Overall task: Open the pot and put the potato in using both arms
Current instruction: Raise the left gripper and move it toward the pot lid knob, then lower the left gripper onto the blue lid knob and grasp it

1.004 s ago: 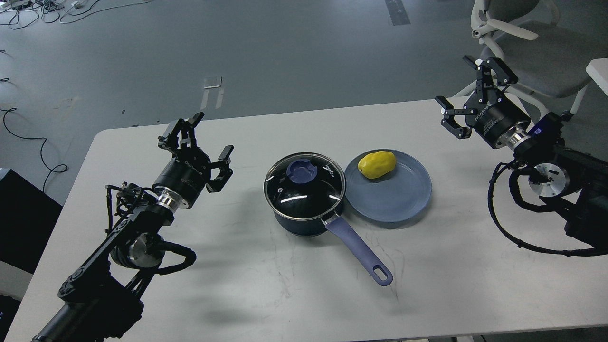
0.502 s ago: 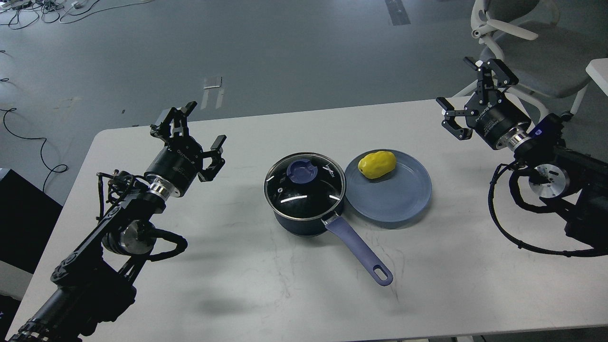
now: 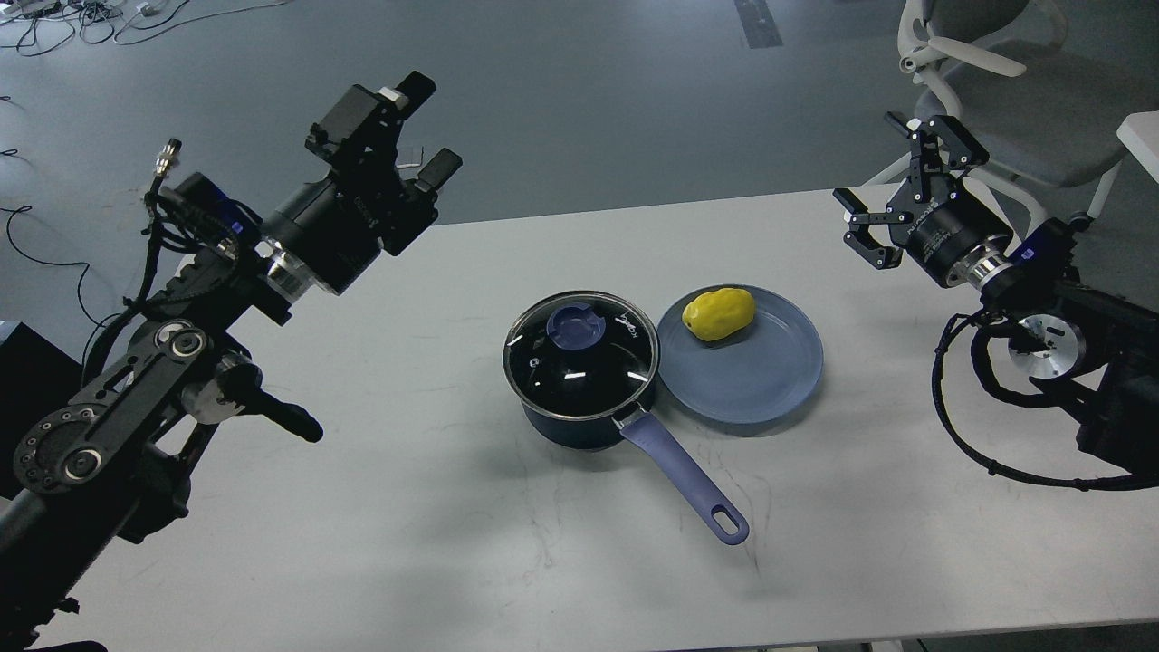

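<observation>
A dark blue pot (image 3: pixel 579 418) stands mid-table with its glass lid (image 3: pixel 579 355) on; the lid has a blue knob (image 3: pixel 579 327). The pot's purple handle (image 3: pixel 688 477) points toward the front right. A yellow potato (image 3: pixel 719 313) lies on the far left part of a blue-grey plate (image 3: pixel 765 376) just right of the pot. My left gripper (image 3: pixel 418 127) is open and empty, raised high above the table's far left. My right gripper (image 3: pixel 883 177) is open and empty above the far right edge.
A white table (image 3: pixel 453 543) carries everything. A grey office chair (image 3: pixel 1014 81) stands behind the right arm. Cables lie on the floor at the far left.
My left arm has swung up and toward the far side, lifting its gripper well above the table. The right arm has barely moved. Pot, lid and potato have not moved.
</observation>
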`<state>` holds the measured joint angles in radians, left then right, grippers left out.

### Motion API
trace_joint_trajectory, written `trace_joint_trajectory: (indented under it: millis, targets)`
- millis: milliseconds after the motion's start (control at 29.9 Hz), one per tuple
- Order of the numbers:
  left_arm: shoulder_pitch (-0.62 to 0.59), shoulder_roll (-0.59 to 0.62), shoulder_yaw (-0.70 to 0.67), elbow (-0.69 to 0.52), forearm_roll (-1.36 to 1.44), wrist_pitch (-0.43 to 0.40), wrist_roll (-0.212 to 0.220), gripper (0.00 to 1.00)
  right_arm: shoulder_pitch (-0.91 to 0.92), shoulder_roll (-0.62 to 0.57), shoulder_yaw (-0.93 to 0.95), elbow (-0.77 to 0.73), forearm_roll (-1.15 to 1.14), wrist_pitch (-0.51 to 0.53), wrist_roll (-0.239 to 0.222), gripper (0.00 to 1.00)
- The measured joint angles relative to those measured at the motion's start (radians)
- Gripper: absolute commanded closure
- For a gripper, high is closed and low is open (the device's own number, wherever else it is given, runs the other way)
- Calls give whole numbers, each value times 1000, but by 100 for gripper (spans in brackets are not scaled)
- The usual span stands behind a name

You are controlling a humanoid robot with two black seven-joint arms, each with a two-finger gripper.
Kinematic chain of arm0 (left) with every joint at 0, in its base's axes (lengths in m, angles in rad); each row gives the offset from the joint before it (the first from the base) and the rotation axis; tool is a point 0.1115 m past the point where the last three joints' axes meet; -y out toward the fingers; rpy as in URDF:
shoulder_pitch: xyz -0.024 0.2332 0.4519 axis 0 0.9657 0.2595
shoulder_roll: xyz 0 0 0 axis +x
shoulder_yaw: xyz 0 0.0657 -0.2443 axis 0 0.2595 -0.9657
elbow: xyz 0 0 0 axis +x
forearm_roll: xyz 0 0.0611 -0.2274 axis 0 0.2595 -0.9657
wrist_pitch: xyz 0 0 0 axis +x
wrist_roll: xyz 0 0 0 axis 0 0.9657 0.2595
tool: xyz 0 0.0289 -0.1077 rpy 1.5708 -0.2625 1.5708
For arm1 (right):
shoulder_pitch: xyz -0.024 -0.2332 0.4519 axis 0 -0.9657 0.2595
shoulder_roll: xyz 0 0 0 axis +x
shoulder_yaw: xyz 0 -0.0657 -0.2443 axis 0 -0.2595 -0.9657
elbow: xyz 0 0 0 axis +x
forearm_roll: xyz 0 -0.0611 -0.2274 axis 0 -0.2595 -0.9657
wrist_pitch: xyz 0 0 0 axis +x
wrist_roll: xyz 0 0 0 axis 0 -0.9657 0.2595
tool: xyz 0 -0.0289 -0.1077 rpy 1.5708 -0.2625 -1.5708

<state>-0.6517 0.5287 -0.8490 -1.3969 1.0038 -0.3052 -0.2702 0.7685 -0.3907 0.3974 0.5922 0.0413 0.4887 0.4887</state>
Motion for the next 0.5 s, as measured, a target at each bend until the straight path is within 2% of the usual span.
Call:
trace_joint_trajectory:
  millis: [268, 502]
  targets:
    - [-164, 30, 214, -91, 491, -42, -1, 2, 0, -1, -3, 0, 0, 0, 0, 0]
    - [-230, -53, 361, 48, 822, -45, -3, 2, 0, -3, -4, 0, 0, 0, 0, 0]
